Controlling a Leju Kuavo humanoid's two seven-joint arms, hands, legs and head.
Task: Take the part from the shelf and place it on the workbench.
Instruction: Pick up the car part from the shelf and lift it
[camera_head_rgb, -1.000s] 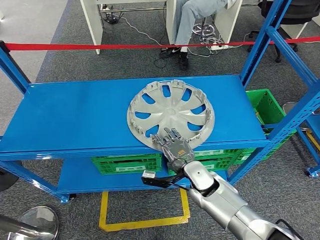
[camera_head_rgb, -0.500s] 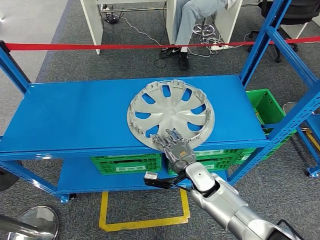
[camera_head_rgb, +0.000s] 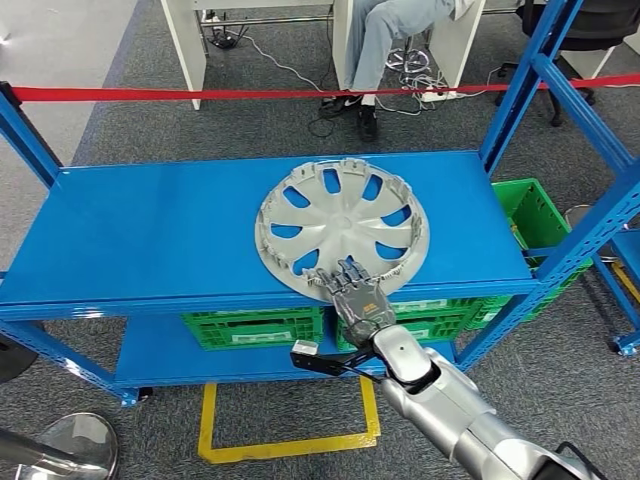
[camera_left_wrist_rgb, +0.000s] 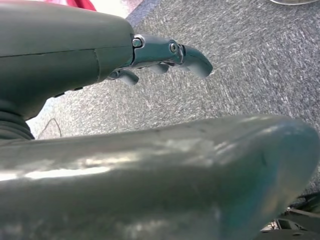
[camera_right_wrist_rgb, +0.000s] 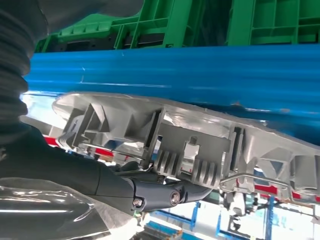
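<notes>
Now | right hand fingers spread on hubcap rim | green crates below shelf

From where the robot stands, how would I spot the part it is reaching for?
Look at the blue shelf the robot faces, at its top board. On the right half of that board, at the near edge, lies a round silver wheel cover with curved slots showing blue through them, and the right robot hand rests on its near rim. The green crates sit on the level below.
</notes>
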